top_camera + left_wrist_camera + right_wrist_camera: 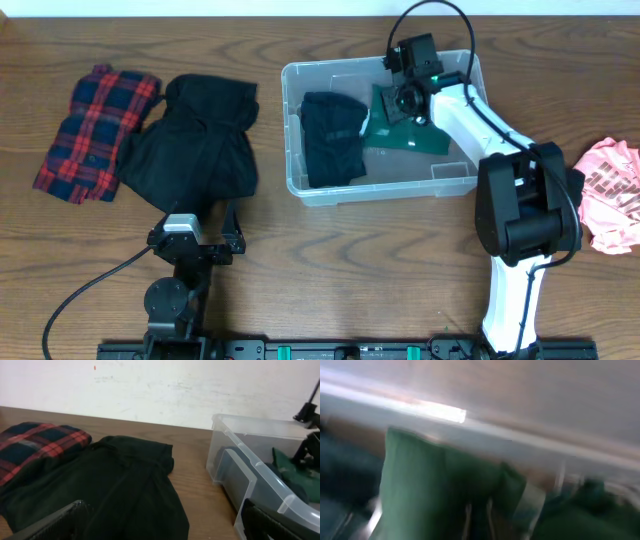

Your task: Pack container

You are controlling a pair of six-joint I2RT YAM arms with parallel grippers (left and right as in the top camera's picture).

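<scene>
Green folded cloth (420,485) fills right-wrist view, pinched by right gripper (402,108) inside clear rectangular plastic container (380,190), rounded corners, thick rim, upper centre-right overhead, black garment (333,140) inside. Left gripper (198,225) spread wide.

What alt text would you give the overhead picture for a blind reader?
Seen from above, the right gripper reaches into a clear container at a green cloth, beside a black garment. The left gripper sits open near a black cloth and plaid cloth; a pink cloth lies far right.
</scene>
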